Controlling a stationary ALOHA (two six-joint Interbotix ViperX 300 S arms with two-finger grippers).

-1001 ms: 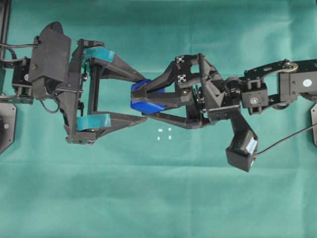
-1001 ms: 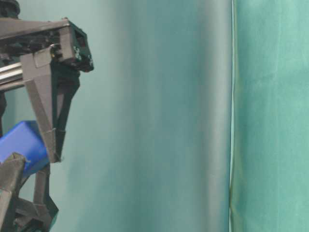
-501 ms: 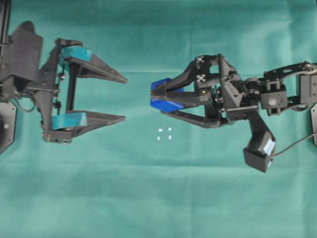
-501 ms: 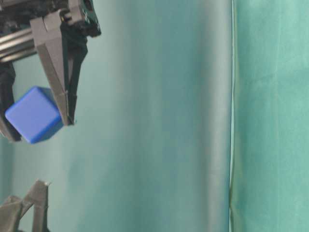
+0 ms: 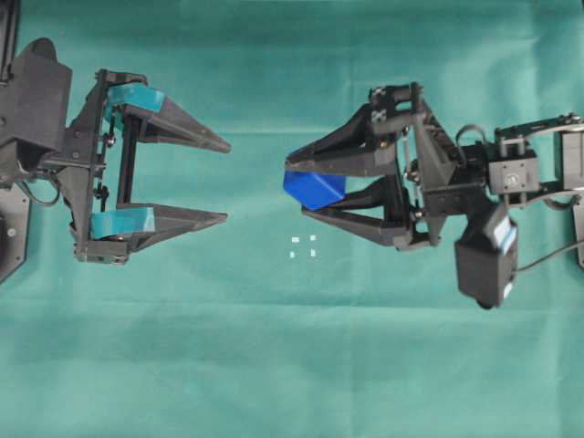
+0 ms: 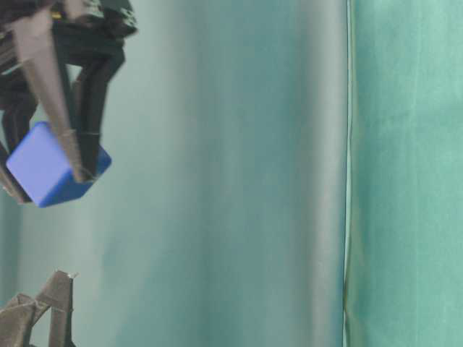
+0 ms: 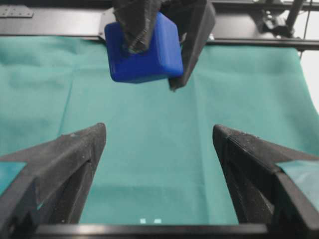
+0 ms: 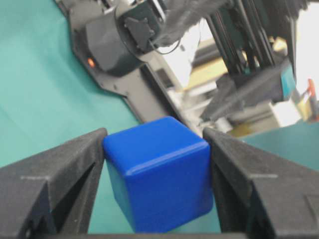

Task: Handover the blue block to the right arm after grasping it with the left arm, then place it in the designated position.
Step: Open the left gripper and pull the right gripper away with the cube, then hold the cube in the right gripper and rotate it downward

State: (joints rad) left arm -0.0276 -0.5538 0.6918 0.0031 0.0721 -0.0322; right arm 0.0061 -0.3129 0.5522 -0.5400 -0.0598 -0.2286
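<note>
The blue block [image 5: 313, 188] hangs above the green cloth, pinched between the plain black fingers of my right gripper [image 5: 297, 188], which is shut on it. The right wrist view shows the block [image 8: 159, 181] squeezed on both sides by the fingers [image 8: 70, 169]. It is tilted in the table-level view [image 6: 51, 170]. My left gripper [image 5: 226, 182], with teal pads, stands wide open and empty well to the left, pointing at the block [image 7: 144, 50]. The designated position [image 5: 302, 246], four small white marks, lies on the cloth just below the block; two of its marks show in the left wrist view [image 7: 150, 220].
Green cloth [image 5: 292, 365] covers the whole table. The right arm's wrist camera housing [image 5: 485, 265] hangs toward the near side. Black frame parts [image 5: 7, 237] sit at the left edge. A vertical cloth seam [image 6: 348, 173] runs through the table-level view.
The left gripper has let go and drawn back to the left. The right gripper has pulled right with the block and rolled its wrist, turning the block.
</note>
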